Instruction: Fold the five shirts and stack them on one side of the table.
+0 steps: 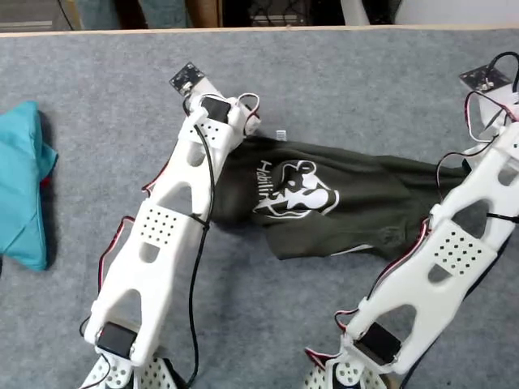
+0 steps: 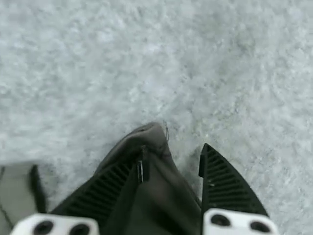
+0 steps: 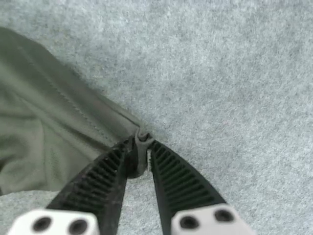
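A dark olive shirt [image 1: 365, 207] with a white print lies rumpled on the grey carpeted table between the two arms. My left gripper [image 2: 173, 147] is at the shirt's far left corner and stands open. A bunched fold of the shirt [image 2: 146, 147] lies against one finger [image 2: 117, 186], and a sliver of carpet shows beside the other finger [image 2: 222, 183]. My right gripper [image 3: 142, 144] is shut on the shirt's hem [image 3: 73, 122] at its far right end. A folded teal shirt [image 1: 20, 182] rests at the table's left edge.
The two white arms [image 1: 170, 227] [image 1: 454, 251] stretch from the near edge toward the back. The table's far edge [image 1: 259, 31] runs along the back. Bare carpet lies behind the olive shirt and between the arm bases.
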Controlling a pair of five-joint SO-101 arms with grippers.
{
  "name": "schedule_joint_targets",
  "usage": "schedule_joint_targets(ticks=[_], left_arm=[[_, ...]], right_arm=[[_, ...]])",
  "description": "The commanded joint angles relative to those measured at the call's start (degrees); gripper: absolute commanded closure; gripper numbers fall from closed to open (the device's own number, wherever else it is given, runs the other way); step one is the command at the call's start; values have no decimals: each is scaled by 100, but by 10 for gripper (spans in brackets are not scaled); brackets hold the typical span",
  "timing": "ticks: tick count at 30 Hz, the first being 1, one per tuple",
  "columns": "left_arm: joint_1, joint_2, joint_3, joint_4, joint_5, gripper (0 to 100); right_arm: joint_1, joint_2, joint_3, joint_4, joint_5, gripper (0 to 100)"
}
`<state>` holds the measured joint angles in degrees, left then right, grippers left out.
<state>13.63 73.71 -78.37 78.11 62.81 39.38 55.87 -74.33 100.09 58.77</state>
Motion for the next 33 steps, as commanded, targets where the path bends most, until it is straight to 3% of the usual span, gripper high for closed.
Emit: schedule_joint_targets(ticks=[1, 23, 33], left_arm=[[-312, -79, -57, 158, 114, 795], [-154, -44, -1437, 501, 97, 798], [224, -97, -673, -492, 114, 799]], right_arm=[[-62, -101, -268, -9, 44, 985], [-114, -92, -259, -9, 35, 985], [-123, -92, -259, -9, 35, 985]])
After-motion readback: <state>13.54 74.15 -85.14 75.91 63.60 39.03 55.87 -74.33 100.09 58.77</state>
